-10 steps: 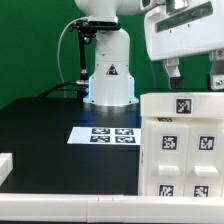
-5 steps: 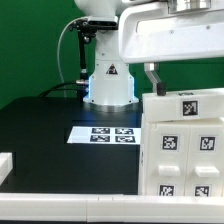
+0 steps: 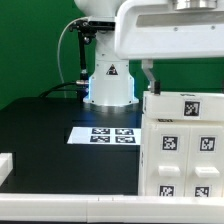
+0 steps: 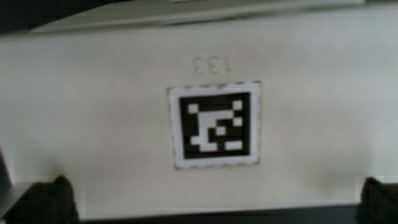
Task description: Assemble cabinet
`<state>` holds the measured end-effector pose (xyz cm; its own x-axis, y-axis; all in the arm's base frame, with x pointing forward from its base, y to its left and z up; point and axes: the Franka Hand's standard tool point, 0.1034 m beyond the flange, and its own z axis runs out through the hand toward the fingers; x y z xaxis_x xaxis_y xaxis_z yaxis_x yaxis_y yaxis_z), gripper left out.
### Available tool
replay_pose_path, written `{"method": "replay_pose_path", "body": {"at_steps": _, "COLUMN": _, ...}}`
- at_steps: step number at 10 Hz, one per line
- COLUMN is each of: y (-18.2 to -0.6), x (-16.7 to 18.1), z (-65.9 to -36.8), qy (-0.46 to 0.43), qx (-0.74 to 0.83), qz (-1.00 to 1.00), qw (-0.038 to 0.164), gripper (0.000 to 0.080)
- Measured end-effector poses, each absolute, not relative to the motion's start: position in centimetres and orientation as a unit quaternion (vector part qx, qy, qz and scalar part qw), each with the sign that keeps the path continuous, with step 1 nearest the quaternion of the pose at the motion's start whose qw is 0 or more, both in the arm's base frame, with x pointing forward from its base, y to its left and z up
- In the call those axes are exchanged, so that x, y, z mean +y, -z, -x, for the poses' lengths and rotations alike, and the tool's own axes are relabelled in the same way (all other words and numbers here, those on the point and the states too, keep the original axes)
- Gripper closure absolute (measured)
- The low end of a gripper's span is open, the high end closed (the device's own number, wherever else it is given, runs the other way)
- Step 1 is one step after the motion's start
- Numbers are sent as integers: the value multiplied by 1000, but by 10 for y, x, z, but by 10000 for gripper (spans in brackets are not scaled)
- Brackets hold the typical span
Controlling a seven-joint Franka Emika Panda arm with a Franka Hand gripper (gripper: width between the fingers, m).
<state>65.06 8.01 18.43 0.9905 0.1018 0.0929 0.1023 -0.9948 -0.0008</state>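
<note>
Item 1. Matte white boxy cabinet (image 3: 183,145), carrying several small square black-and-white tags on its front and one on its top face. It stands on the black table (image 3: 50,140) at the exterior view's right, reaching down to the near edge. In the wrist view its white surface (image 4: 107,120) fills nearly the whole picture, with one tag at the centre.

Item 2. Two-finger gripper (image 3: 185,85) of the glossy white arm, hanging directly above the cabinet's top. One dark finger (image 3: 149,76) shows in the exterior view, its tip at the cabinet's upper corner on the exterior view's left; whether it touches I cannot tell. The other finger is not clearly seen there. In the wrist view two dark fingertips (image 4: 54,198) sit at opposite sides of the picture, so the jaws stand wide apart, spanning the cabinet's top face. Nothing is seen clamped between them.

Item 3. Thin flat white marker board (image 3: 104,134) with four tags, lying flat on the table, just beside the cabinet on the exterior view's left.

Item 4. White robot base (image 3: 110,80) with a triangular warning label, behind the marker board, against a green backdrop (image 3: 30,50).

Item 5. Small white block (image 3: 5,165) at the table's edge, exterior view's left, well apart from the cabinet.
</note>
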Motion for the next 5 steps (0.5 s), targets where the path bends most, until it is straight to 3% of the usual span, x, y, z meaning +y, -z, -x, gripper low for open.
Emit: {"method": "replay_pose_path", "body": {"at_steps": 5, "y": -184, "x": 75, "z": -650, "qy": 42, "qx": -209, "qz": 977, "qw": -16, "gripper": 2}}
